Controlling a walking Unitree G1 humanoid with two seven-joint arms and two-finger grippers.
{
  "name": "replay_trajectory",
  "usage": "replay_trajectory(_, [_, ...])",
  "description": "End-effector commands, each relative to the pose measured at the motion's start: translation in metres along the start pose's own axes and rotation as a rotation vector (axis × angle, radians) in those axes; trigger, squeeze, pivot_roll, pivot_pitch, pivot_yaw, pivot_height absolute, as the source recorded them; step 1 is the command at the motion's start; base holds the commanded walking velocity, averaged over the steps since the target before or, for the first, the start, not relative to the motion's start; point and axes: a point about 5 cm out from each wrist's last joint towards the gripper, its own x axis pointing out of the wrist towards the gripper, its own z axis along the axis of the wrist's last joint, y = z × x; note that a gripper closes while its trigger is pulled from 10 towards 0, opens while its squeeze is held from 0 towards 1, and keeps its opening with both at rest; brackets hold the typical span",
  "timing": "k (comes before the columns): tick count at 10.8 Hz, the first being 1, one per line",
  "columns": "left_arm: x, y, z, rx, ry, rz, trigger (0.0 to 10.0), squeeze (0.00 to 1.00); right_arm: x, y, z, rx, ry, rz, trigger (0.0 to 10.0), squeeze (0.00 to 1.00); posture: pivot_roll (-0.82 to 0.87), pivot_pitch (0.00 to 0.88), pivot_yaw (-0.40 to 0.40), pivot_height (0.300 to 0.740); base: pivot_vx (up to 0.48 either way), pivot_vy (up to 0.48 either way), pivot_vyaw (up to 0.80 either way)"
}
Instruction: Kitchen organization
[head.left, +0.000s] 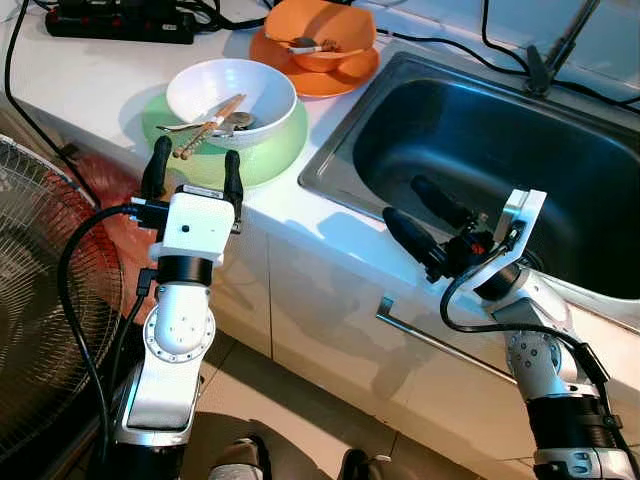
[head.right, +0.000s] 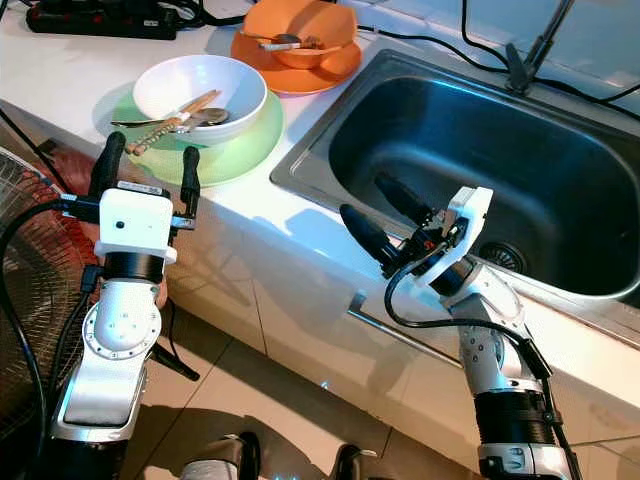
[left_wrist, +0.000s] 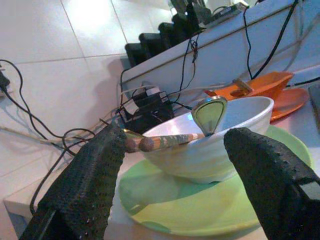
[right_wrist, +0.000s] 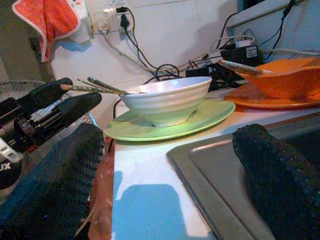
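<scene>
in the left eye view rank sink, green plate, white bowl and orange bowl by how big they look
1. sink, largest by far
2. green plate
3. white bowl
4. orange bowl, smallest, though it sits farther from the camera and is cut by the frame edge, so it is hard to rank against the white bowl.

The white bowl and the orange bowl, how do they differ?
The white bowl sits on a green plate near the counter's front edge; the orange bowl sits on an orange plate farther back. The white bowl holds chopsticks and a spoon; the orange bowl holds more than one utensil. The white bowl is round, the orange one more angular. Both rest upright beside the sink.
</scene>
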Motion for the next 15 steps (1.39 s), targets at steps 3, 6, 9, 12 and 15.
replay_trajectory(3, [0.0002, -0.0050, 0.0009, -0.006, -0.013, -0.028, 0.0, 0.00, -0.0028, 0.0003, 0.0021, -0.007, 0.002, -0.002, 10.0, 0.00, 0.12, 0.169, -0.058, 0.740, 0.000, 0.000, 0.00])
replay_trajectory(6, [0.0009, -0.0057, 0.0012, -0.007, -0.018, -0.030, 0.0, 0.00, -0.0030, -0.0006, 0.0017, -0.008, 0.004, -0.007, 10.0, 0.00, 0.12, 0.163, -0.057, 0.740, 0.000, 0.000, 0.00])
replay_trajectory(9, [0.0016, -0.0066, 0.0024, -0.007, -0.025, -0.028, 0.0, 0.00, -0.0041, -0.0009, 0.0008, -0.008, 0.011, -0.009, 10.0, 0.00, 0.12, 0.163, -0.058, 0.740, 0.000, 0.000, 0.00])
replay_trajectory(12, [0.0020, -0.0055, 0.0035, 0.002, -0.033, -0.021, 0.0, 0.00, -0.0039, -0.0003, -0.0009, -0.008, 0.016, -0.010, 10.0, 0.00, 0.12, 0.170, -0.060, 0.740, 0.000, 0.000, 0.00])
replay_trajectory(15, [0.0030, -0.0053, 0.0059, 0.006, -0.045, -0.011, 0.0, 0.00, -0.0039, -0.0004, -0.0017, -0.010, 0.022, -0.011, 10.0, 0.00, 0.12, 0.172, -0.062, 0.740, 0.000, 0.000, 0.00])
